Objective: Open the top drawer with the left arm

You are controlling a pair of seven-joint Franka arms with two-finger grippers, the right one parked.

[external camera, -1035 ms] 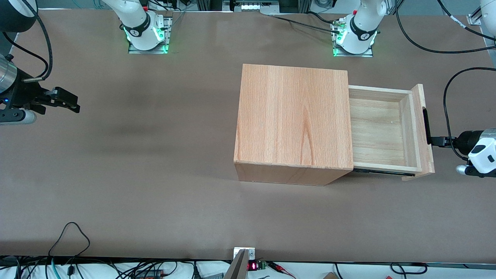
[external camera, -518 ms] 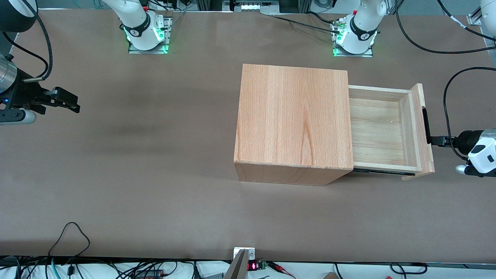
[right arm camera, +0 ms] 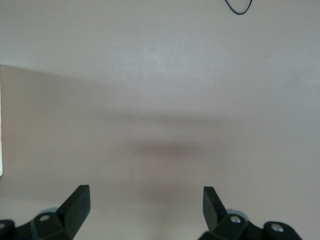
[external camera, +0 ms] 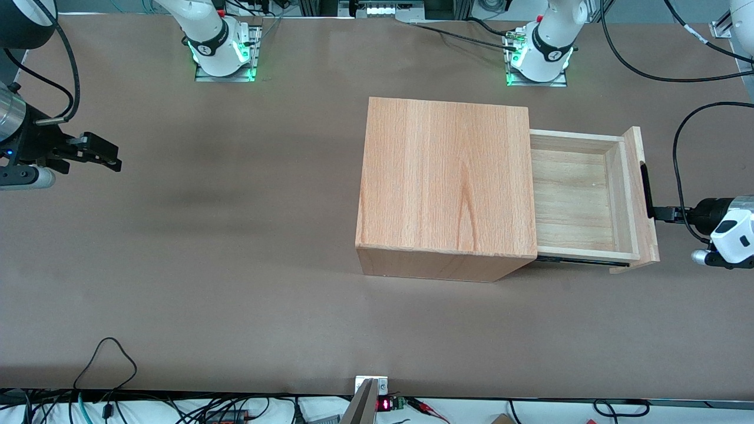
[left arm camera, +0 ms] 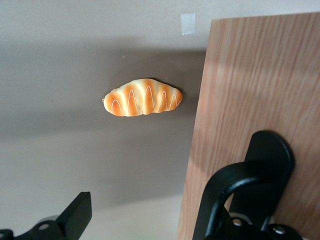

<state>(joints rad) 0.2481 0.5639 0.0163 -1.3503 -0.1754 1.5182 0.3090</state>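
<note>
Front view: top drawer drawn well out of wooden box toward working arm's end of table. Gripper at black handle.

Left wrist view: fingers spread wide, handle beside one; croissant near drawer front.

Judgement: rigid wood, slides on runners; take hold mid-handle.

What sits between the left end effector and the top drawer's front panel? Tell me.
Only the long black handle of the top drawer; in the front view the end effector is right at it, nothing else between.
</note>
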